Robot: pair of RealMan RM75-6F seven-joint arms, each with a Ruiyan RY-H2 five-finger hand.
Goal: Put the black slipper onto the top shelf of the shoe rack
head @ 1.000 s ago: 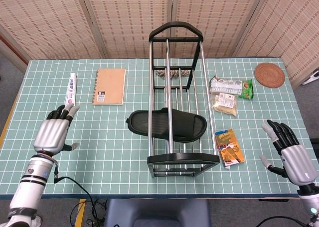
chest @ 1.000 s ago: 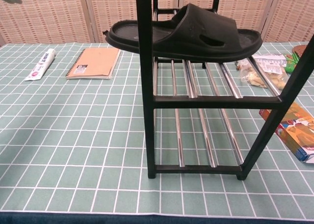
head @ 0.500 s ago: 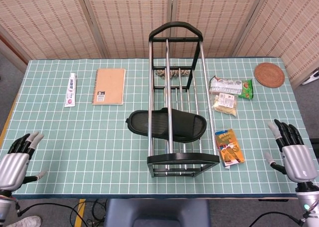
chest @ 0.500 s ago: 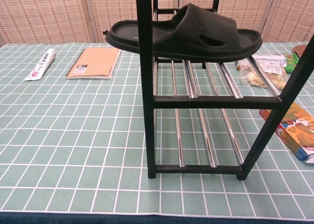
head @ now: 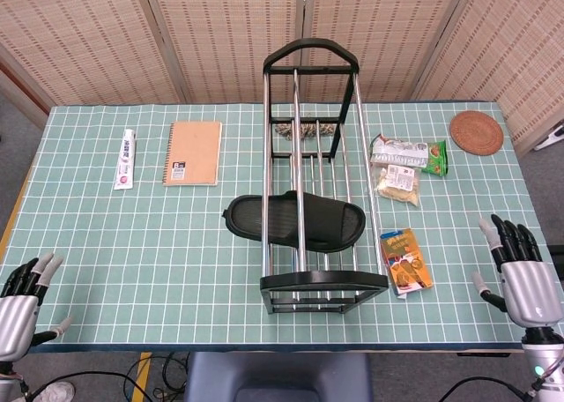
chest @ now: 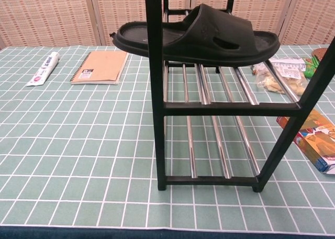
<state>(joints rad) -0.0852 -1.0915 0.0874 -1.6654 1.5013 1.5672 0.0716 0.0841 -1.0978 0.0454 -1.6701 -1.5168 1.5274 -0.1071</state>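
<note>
Fingers spread and empty on both hands: left hand [head: 18, 298] at the table's near left corner, right hand [head: 527, 279] at the near right edge. Black slipper [head: 295, 220] lies across the shoe rack [head: 310, 56] middle shelf, between and well apart from both.

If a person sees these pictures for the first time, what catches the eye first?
The tall shoe rack at the table's centre, with the black slipper lying across its middle shelf. Both hands, left hand and right hand, rest open and empty at the near table corners.
</note>
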